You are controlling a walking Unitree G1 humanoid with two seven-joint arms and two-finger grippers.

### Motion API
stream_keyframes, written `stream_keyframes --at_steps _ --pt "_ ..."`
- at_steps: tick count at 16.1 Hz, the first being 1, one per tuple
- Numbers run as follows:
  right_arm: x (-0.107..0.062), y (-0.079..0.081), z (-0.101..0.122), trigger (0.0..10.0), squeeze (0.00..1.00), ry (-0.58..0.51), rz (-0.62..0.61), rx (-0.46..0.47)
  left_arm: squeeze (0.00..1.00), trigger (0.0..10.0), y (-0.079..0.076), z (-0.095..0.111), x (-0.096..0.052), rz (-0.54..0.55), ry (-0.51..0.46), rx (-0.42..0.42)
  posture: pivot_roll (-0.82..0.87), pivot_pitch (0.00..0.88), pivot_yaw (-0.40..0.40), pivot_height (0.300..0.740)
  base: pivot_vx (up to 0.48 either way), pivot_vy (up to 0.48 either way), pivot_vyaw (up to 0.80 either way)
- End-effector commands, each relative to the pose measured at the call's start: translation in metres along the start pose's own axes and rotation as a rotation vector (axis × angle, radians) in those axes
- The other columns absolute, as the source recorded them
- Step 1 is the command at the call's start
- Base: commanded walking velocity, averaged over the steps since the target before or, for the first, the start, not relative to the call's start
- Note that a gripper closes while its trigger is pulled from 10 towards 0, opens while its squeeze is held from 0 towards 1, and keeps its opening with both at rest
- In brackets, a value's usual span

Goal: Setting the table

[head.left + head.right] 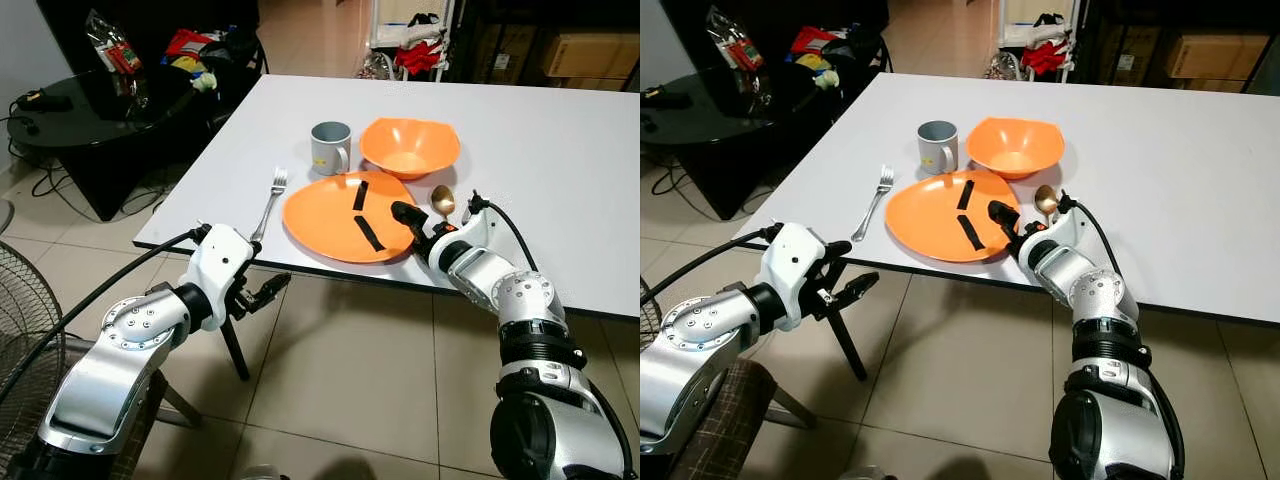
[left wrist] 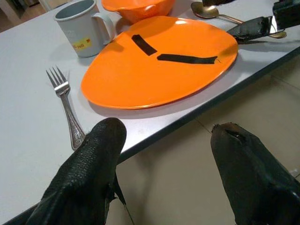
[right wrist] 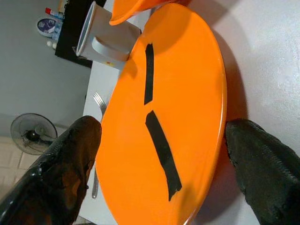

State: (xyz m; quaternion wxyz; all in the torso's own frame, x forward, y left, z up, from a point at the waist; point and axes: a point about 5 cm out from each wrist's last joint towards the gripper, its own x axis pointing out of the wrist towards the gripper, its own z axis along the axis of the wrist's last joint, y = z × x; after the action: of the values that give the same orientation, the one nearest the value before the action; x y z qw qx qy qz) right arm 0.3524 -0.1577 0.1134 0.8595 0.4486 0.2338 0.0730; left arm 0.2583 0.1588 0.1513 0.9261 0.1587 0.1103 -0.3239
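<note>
Orange plate is set at the table's near edge, fork beside it, so a place setting is formed. Right gripper is spread wide at the plate's rim, likely for nudging. Left gripper is held released just off the table edge, nothing grasped.

head eyes look down – wrist cameras close, all sharing the orange plate.
</note>
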Motion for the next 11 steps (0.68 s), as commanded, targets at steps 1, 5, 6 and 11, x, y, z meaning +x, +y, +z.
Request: stream_keyframes --at_steps 1,5,6,11 --pt "-0.002 0.004 0.0 10.0 1.0 -0.003 0.019 -0.027 0.0 10.0 0.002 -0.002 -0.001 0.011 0.011 0.002 0.13 0.0 0.083 0.74 0.0 0.0 0.0" --pt "-0.041 0.002 -0.001 10.0 1.0 -0.035 0.037 -0.11 0.0 10.0 0.001 0.003 0.002 0.067 -0.042 -0.058 0.11 0.0 0.097 0.74 0.0 0.0 0.0" --pt "-0.05 0.002 -0.002 10.0 1.0 -0.04 0.034 -0.136 0.0 10.0 0.001 0.004 0.003 0.09 -0.051 -0.074 0.11 0.0 0.1 0.74 0.0 0.0 0.0" --pt "-0.099 0.022 -0.004 10.0 1.0 -0.133 0.014 -0.451 0.0 10.0 0.011 0.008 0.001 0.315 -0.126 -0.201 0.09 0.0 0.094 0.74 0.0 0.0 0.0"
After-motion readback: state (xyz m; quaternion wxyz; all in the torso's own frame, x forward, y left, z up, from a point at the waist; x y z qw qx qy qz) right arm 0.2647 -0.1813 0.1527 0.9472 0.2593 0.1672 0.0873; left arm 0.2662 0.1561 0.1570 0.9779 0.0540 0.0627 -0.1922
